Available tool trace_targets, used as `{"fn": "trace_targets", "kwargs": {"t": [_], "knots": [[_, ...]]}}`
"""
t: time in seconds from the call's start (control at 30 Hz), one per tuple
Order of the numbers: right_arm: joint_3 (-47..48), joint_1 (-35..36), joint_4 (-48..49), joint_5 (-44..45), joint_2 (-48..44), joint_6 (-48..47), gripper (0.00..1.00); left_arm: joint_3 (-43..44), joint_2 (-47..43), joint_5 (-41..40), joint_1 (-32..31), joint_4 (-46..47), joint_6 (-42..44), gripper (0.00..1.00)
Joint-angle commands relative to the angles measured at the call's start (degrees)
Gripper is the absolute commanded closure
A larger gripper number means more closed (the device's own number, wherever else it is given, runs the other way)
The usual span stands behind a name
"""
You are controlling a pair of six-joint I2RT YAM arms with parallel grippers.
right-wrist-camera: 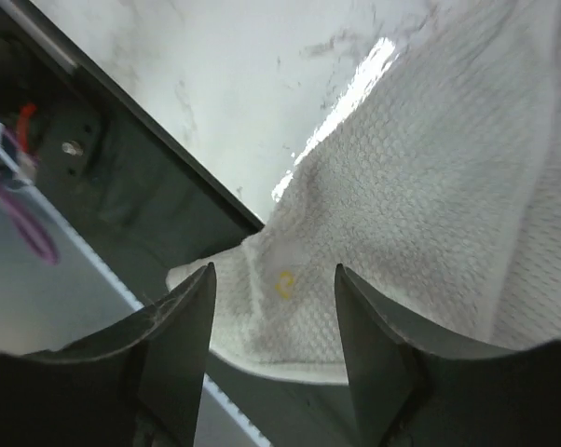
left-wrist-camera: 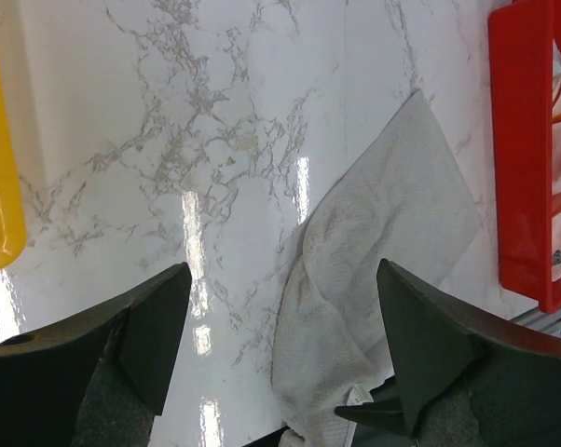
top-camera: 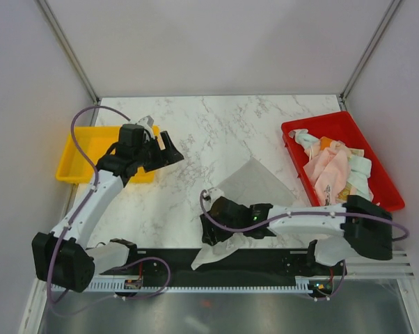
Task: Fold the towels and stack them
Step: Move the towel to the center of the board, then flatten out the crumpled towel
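A grey-white towel (top-camera: 255, 179) lies partly spread on the marble table, and its near corner droops over the front edge onto the black rail. My right gripper (top-camera: 211, 228) hovers low over that corner. In the right wrist view its fingers (right-wrist-camera: 276, 275) stand apart on either side of the towel's (right-wrist-camera: 430, 186) hemmed corner without pinching it. My left gripper (top-camera: 166, 147) hangs open above the table's left part, holding nothing. In the left wrist view its fingers (left-wrist-camera: 282, 270) frame the same towel (left-wrist-camera: 392, 196) from a distance. More towels, pink (top-camera: 328, 170), mint green (top-camera: 360, 170) and orange (top-camera: 326, 144), lie heaped in the red tray.
The red tray (top-camera: 293, 129) sits at the right edge of the table. A yellow tray (top-camera: 74, 156) sits at the left edge, just behind the left arm. White walls close in on both sides, and a black rail (top-camera: 265, 261) runs along the near edge.
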Motion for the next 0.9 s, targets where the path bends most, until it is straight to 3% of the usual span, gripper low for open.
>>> {"fn": "trace_targets", "kwargs": {"t": [0.0,0.03,0.17,0.27,0.47,0.57,0.87], "knots": [[5.03,-0.99,-10.35,11.36,-12.79,3.47,0.38,5.04,6.74,3.82,-3.12,3.69,5.01,0.12],[5.82,-1.51,-13.10,16.96,-14.90,4.79,0.34,6.45,8.95,3.64,-4.45,4.05,5.90,0.13],[3.46,-10.18,-27.61,29.10,-25.70,18.56,0.36,18.28,20.73,2.85,-12.88,4.49,11.08,0.15],[-0.76,-17.49,-33.17,31.33,-32.64,21.58,0.40,27.68,31.71,3.63,-17.90,4.49,13.99,0.28],[-2.96,-30.85,-38.71,35.03,-34.71,23.97,0.42,42.02,50.15,2.41,-23.71,4.67,19.44,0.28],[-3.40,-33.59,-39.24,34.51,-34.35,23.52,0.44,46.78,58.07,2.58,-24.85,4.58,19.80,0.28],[-5.25,-34.83,-39.76,33.80,-39.88,21.77,0.46,54.96,69.17,3.72,-26.09,4.49,18.65,0.28]]}}
